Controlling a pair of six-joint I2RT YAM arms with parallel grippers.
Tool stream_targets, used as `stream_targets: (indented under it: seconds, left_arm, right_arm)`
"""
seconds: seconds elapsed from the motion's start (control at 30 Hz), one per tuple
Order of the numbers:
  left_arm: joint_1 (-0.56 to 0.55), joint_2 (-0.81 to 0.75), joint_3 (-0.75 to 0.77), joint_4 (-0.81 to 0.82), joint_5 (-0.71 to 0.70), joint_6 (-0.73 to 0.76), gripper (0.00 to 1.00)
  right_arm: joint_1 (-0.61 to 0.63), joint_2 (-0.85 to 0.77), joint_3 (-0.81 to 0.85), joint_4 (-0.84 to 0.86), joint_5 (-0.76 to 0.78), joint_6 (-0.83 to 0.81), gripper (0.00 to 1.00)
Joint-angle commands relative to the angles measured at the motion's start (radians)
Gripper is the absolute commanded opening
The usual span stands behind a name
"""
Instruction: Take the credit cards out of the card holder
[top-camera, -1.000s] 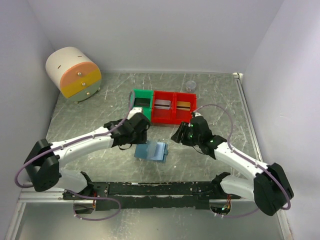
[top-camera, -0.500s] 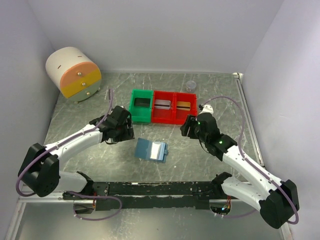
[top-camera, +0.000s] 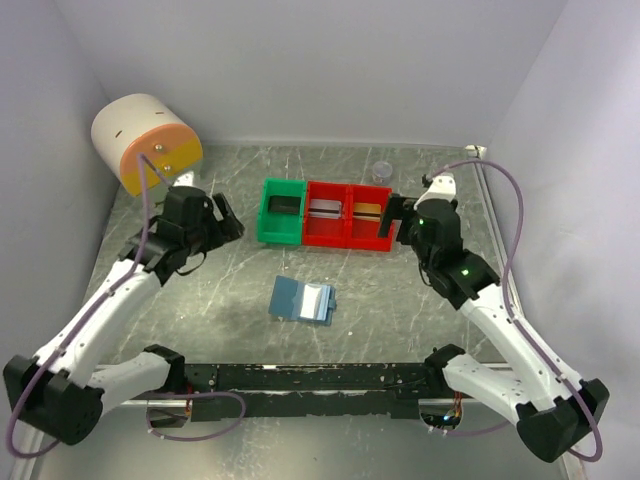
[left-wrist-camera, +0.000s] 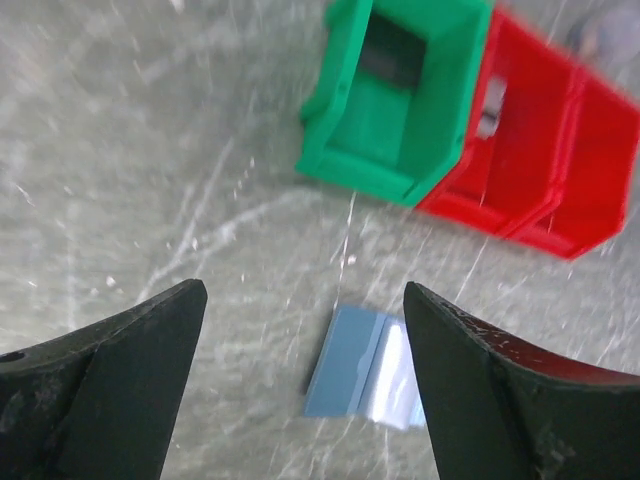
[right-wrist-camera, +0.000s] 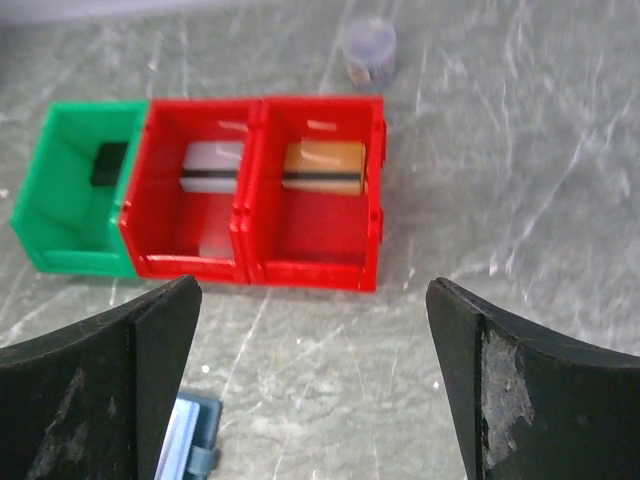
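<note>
The blue-grey card holder (top-camera: 302, 299) lies open and flat on the table; it also shows in the left wrist view (left-wrist-camera: 365, 365) and the right wrist view (right-wrist-camera: 195, 440). A dark card (top-camera: 285, 205) stands in the green bin (top-camera: 266, 222). A silvery-grey card (right-wrist-camera: 212, 165) is in the middle red bin (top-camera: 323, 235), and a gold-copper card (right-wrist-camera: 323, 165) is in the right red bin (top-camera: 368, 238). My left gripper (top-camera: 226, 216) is open and empty, left of the bins. My right gripper (top-camera: 397, 214) is open and empty, right of the bins.
A round white drum with orange and yellow drawers (top-camera: 147, 148) stands at the back left. A small clear jar (top-camera: 380, 171) sits behind the red bins. Walls close in the table on the left, back and right.
Both arms have drawn back from the card holder and risen: the left gripper to the left, the right gripper to the right and back. The card holder has stayed put.
</note>
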Motion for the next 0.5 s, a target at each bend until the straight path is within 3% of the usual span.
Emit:
stream_targets:
  seconds: [0.0,0.13,0.47]
  left_arm:
    - [0.003,-0.09,0.141,-0.107,-0.222,0.08,0.93]
    - [0.003,-0.14,0.214,-0.115,-0.31,0.164,0.99]
    - [0.003,-0.185,0.292,-0.129,-0.366,0.245,0.99]
  right_arm:
    - [-0.003,-0.031,0.111,-0.021,-0.072,-0.115,1.0]
    - [-0.003,-0.051,0.19,-0.016,-0.135,-0.157,1.0]
    - [-0.003,-0.055,0.216,-0.042,0.111,-0.053,1.0]
